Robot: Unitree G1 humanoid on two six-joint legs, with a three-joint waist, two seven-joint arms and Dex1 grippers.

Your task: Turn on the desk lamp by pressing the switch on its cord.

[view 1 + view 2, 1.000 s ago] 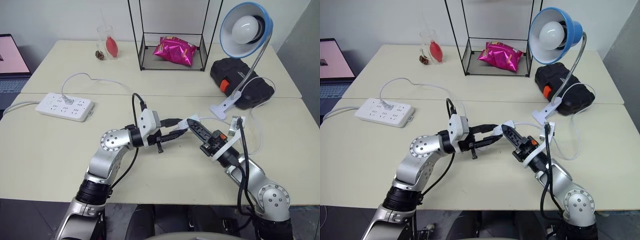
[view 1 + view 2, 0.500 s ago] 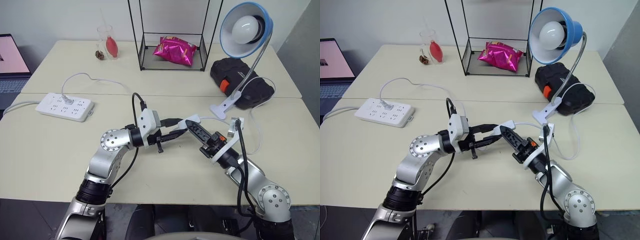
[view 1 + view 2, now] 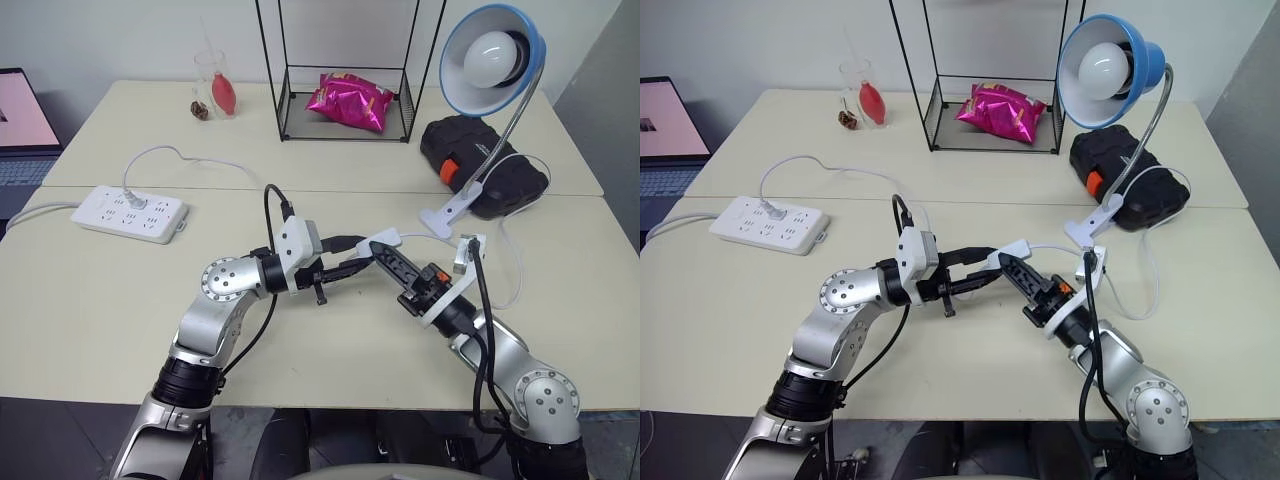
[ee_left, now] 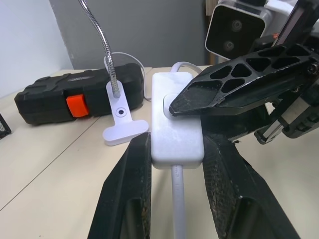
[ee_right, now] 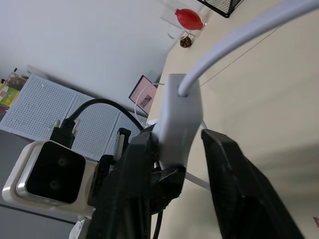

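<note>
Now we are holding the switch (image 4: 176, 119) still, pinched in our left gripper (image 4: 175, 149), while our right gripper (image 3: 385, 250) is squeezing its button.

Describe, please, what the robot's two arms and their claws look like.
Both arms are silver-grey metal with round joint housings and black collars. Each wrist bears a white camera block fed by a black cable. The left claw and right claw each have two black fingers; the right claw's fingers have a lattice of triangular cutouts.

One desk lamp (image 3: 492, 60), one switch (image 4: 175, 119), one power strip (image 3: 131, 212).
</note>
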